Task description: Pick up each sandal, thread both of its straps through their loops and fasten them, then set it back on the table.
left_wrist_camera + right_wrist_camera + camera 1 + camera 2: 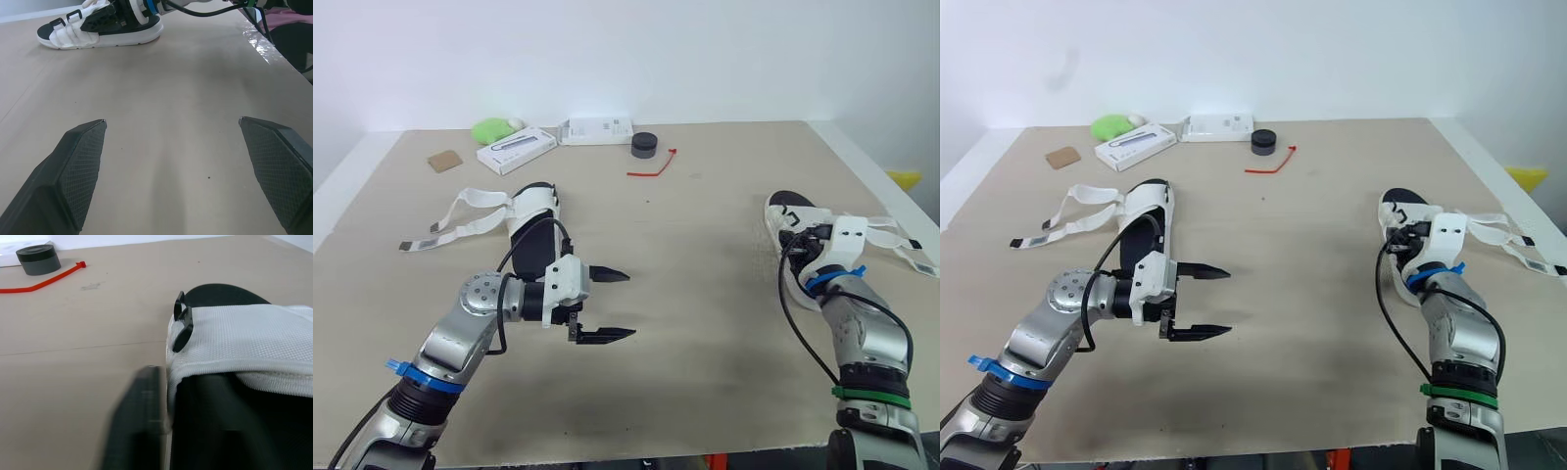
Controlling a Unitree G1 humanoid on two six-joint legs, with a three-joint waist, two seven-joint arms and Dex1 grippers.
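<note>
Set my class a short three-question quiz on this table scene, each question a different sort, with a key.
1. True or false: the left gripper is open over bare table.
2. What lies beside the black roll? A red tie; B blue pen; C spoon.
3. Fill in: the straps of the left sandal lie ___.
Key: 1 true; 2 A; 3 loose.

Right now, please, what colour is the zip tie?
The zip tie is red; best in right wrist view.
</note>
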